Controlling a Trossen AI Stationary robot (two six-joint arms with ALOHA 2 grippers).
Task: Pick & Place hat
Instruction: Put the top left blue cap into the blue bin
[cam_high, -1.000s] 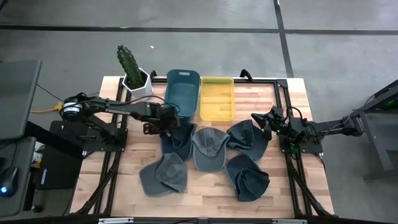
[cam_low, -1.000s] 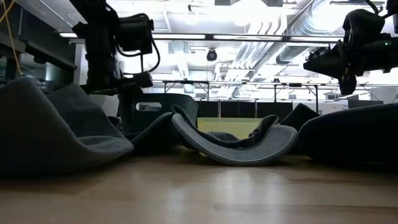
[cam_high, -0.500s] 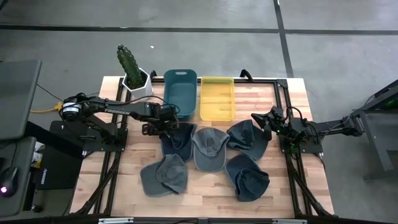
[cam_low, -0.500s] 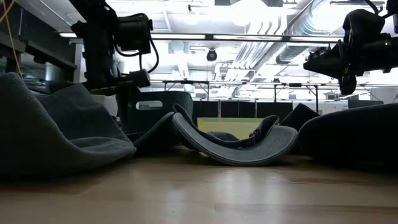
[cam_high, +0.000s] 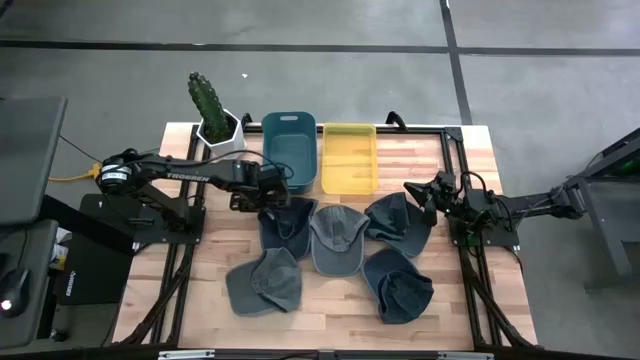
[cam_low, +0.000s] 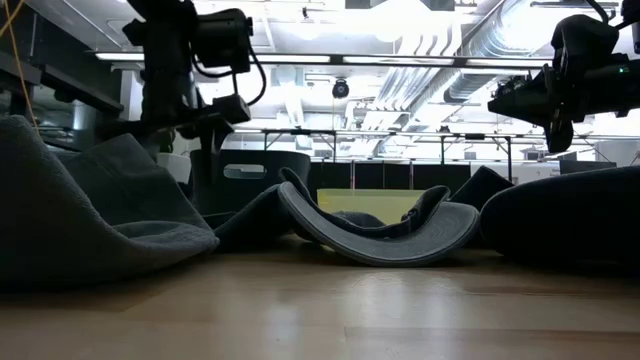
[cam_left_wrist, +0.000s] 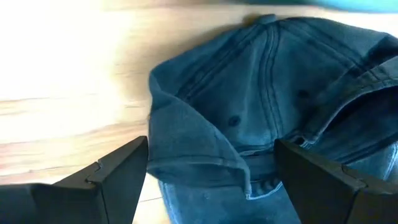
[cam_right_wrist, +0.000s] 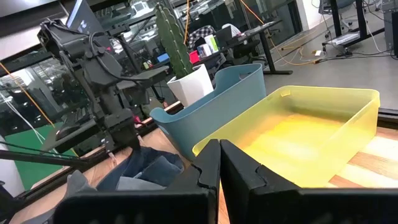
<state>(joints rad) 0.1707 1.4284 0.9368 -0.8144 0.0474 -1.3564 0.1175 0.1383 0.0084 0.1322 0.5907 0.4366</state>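
Several dark blue-grey caps lie on the wooden table; the far-left cap (cam_high: 285, 224) lies crown up under my left gripper. My left gripper (cam_high: 258, 190) (cam_low: 215, 108) hovers above it, open, near the cap's far-left edge. In the left wrist view the fingers (cam_left_wrist: 118, 177) stand wide on either side of this cap (cam_left_wrist: 267, 93) without touching it. My right gripper (cam_high: 420, 192) (cam_right_wrist: 217, 168) is shut and holds nothing. It waits in the air (cam_low: 510, 100) near the table's right side, beside the far-right cap (cam_high: 398, 220).
A teal bin (cam_high: 290, 150) and a yellow bin (cam_high: 349, 158) stand side by side at the far edge. A potted cactus (cam_high: 210, 112) stands at the far-left corner. Other caps lie at the middle (cam_high: 337, 238), near left (cam_high: 265, 282) and near right (cam_high: 400, 285).
My left gripper has risen above the far-left cap, staying open. The teal bin has slid a little toward the table's left edge. The caps lie as before.
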